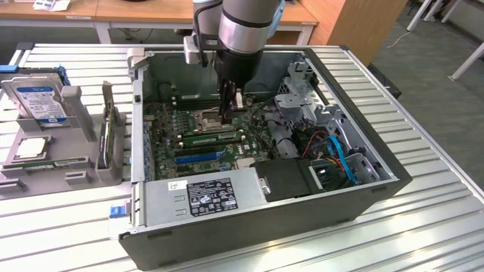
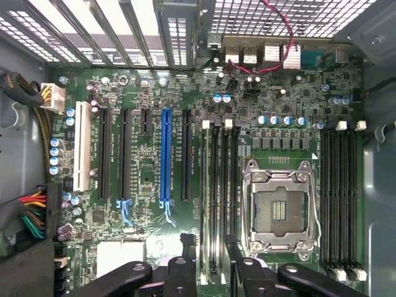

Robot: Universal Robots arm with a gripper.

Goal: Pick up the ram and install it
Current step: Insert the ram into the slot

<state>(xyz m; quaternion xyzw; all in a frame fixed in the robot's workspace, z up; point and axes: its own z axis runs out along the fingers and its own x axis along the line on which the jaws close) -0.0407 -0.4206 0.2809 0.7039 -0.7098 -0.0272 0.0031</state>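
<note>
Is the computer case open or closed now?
Open. The computer case has no panel on its upper side, so the motherboard shows inside, and the gripper hangs within its walls.

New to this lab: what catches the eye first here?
The open black computer tower lies on the slatted metal table, its green motherboard bared. The grey robot arm holds its gripper inside, near the silver processor socket. At the exterior view's left, a silver hard drive with blue-white label stands in a grey rack.
</note>
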